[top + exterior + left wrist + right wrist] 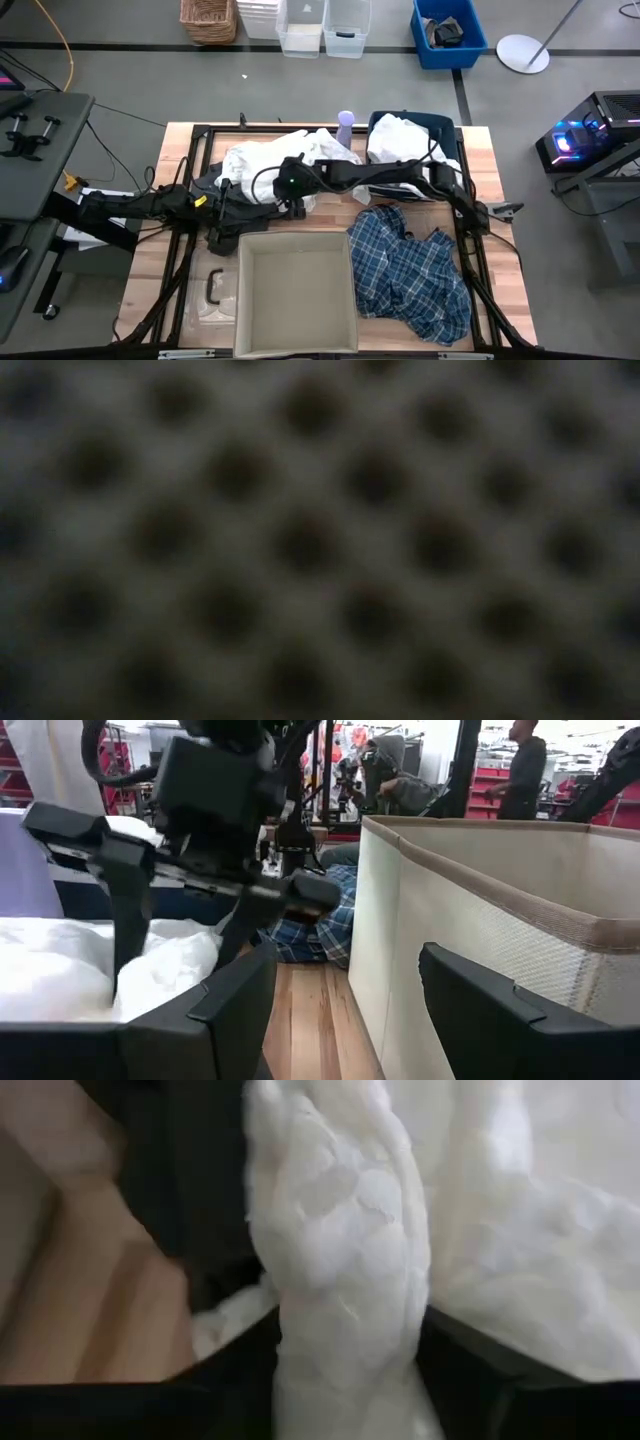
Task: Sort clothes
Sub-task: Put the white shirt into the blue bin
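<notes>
A pile of white clothes (262, 160) lies at the table's far middle, with a dark garment (208, 184) at its left edge. More white cloth (405, 138) fills a dark blue bin (446, 126). A blue-and-white plaid shirt (410, 272) lies at the near right. My right gripper (294, 205) is open and points down into the near edge of the white pile (60, 970). My left gripper (345, 1010) is open and empty, low over the table just left of the pile, beside the beige box (295, 295). My right gripper comes from above, pointing down, and its open fingers (122, 920) are sunk into the white pile. A thick ridge of white cloth (340, 1280) stands up between the two fingers and fills the gap. The pile lies on the table.
The beige fabric box (480, 890) stands open at the near middle. A lavender bottle (345, 128) stands at the far edge. People show in the room beyond (520, 765). The low view (320, 540) is filled by a blurred dotted surface.
</notes>
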